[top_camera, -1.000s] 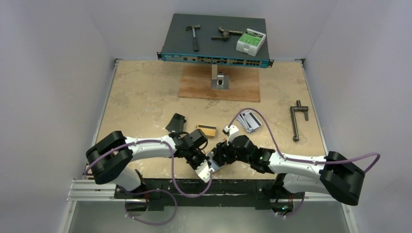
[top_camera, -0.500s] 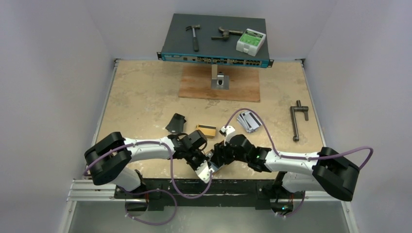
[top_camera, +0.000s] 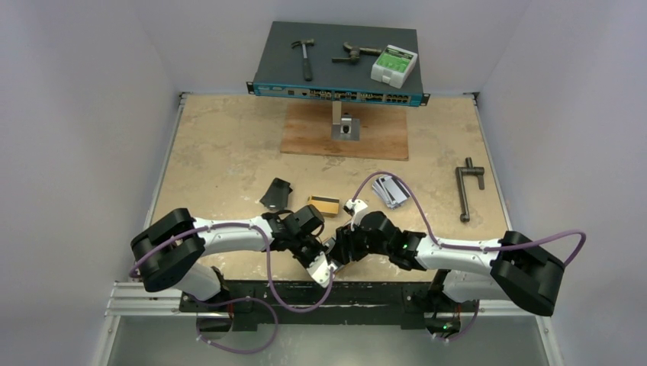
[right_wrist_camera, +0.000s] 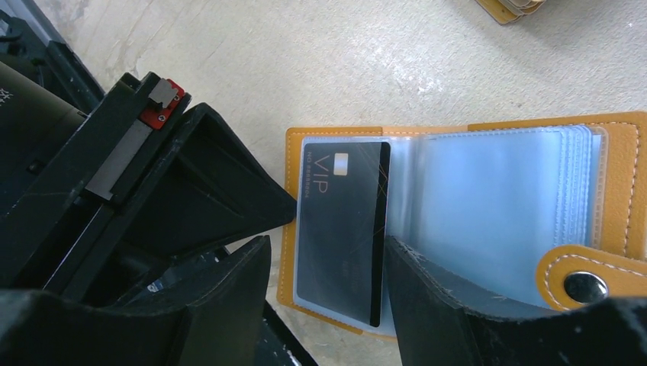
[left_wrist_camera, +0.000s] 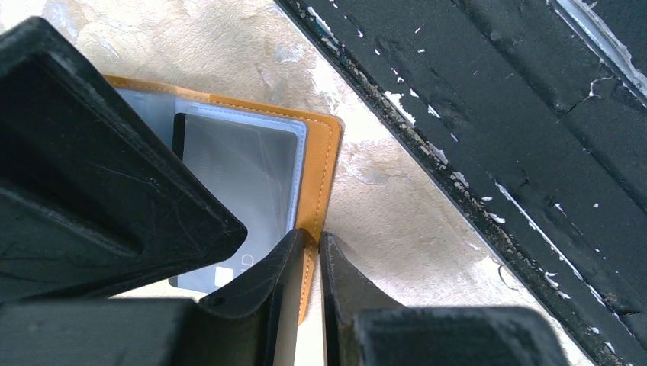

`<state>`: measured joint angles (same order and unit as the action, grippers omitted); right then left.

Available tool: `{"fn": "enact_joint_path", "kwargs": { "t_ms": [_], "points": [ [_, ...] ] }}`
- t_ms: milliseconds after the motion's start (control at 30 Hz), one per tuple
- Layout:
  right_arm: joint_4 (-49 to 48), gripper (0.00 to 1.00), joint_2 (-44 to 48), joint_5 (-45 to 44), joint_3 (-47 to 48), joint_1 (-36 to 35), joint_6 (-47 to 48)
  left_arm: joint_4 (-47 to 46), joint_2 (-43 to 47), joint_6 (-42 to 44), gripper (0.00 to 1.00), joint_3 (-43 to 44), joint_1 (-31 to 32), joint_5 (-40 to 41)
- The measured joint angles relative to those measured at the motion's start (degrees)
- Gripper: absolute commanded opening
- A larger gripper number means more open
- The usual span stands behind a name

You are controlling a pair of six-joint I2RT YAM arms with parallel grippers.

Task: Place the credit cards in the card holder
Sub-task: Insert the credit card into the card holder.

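The orange card holder (right_wrist_camera: 534, 126) lies open on the table by the front edge, its clear sleeves fanned out. A dark grey credit card (right_wrist_camera: 343, 229) marked VIP sits in the left sleeve. My right gripper (right_wrist_camera: 324, 263) is open, one finger on each side of that card. My left gripper (left_wrist_camera: 313, 244) is shut on the holder's orange edge (left_wrist_camera: 317, 175); the same card (left_wrist_camera: 236, 175) shows beside it. In the top view both grippers, left (top_camera: 324, 267) and right (top_camera: 341, 250), meet over the holder. More credit cards lie behind: a silver-grey stack (top_camera: 391, 191), a yellow-orange one (top_camera: 324, 204) and a black one.
A stack of black cards lies behind the left arm. A metal bar tool (top_camera: 467, 191) rests at the right. At the back, a wooden board (top_camera: 343, 133) and a network switch (top_camera: 336, 69) carrying a hammer (top_camera: 305, 57). The black front rail (left_wrist_camera: 488, 130) runs right beside the holder.
My right gripper's jaws have narrowed around the card and the right arm has edged slightly left. The left gripper keeps its grip and has barely moved.
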<state>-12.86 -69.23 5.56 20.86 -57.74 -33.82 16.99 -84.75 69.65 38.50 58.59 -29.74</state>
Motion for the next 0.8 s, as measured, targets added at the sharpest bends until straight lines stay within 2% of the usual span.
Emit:
{"fn": "enact_joint_path", "kwargs": {
  "t_ms": [167,267,400,600,800],
  "points": [
    [-0.04,0.55,0.0,1.03,-0.09,0.09,-0.07,-0.04,0.13,-0.63,0.23,-0.02,0.02,0.22],
    [-0.15,0.54,0.31,1.81,-0.63,0.37,-0.07,-0.09,0.61,-1.14,0.33,-0.26,0.07,0.68],
    [0.96,0.47,2.05,2.99,-0.17,0.72,0.42,-0.42,1.22,-1.31,0.39,-0.28,0.07,2.4],
    [6.14,0.44,6.95,-0.17,4.63,2.21,1.62,2.45,3.52,-2.19,0.4,-0.24,0.04,5.86],
    [9.38,0.5,7.76,-5.42,10.47,2.86,2.27,6.08,7.48,-3.69,0.41,0.5,0.04,7.34]
  ]
}}
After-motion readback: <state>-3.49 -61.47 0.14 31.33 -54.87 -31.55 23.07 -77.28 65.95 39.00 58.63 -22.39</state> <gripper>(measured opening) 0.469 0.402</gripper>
